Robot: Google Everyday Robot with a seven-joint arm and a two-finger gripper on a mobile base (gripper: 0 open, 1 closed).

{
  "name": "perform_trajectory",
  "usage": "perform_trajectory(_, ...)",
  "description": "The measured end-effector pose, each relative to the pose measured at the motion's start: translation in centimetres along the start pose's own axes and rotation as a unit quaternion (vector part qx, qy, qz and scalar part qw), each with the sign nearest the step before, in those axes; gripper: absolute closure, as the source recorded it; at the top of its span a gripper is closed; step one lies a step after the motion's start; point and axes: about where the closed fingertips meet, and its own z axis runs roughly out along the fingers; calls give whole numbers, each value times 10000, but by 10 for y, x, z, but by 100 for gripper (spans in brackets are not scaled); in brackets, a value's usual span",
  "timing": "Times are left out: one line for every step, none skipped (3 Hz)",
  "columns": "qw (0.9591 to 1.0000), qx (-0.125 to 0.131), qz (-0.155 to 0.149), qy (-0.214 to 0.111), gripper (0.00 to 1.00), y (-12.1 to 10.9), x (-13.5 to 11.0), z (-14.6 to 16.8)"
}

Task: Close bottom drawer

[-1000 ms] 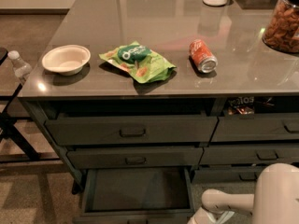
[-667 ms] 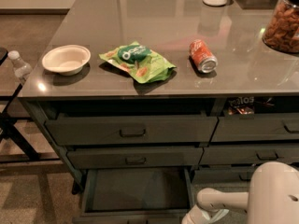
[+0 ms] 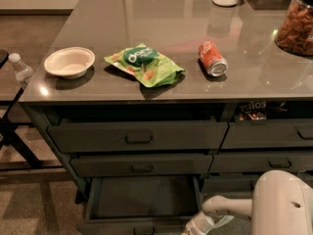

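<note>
- The bottom drawer (image 3: 142, 199) sits lowest in the wide stack of three under the counter (image 3: 98, 28). It is pulled well out, so its dark inside floor shows.
- Its low front runs along the bottom edge of the view, with a small bar handle at the centre.
- The middle drawer (image 3: 142, 164) and the top drawer (image 3: 139, 137) above it are pushed in.
- The gripper (image 3: 193, 228) is at the very bottom of the view, just beside the open drawer's right front corner. It is mostly cut off by the edge, so I cannot tell whether it is released or clenched.
- The white arm (image 3: 283, 204) fills the lower right corner.
- On the counter a white bowl (image 3: 69, 61) stands at the left, a green snack bag (image 3: 144, 64) lies beside it, and a red can (image 3: 212, 58) lies on its side to the right.
- A jar of snacks (image 3: 296, 28) stands at the right edge.
</note>
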Motion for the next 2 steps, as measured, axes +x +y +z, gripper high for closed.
perform_trajectory(10000, 0, 0, -1, 100, 0, 0, 0)
perform_trajectory(9991, 244, -119, -324, 100, 4, -14, -29)
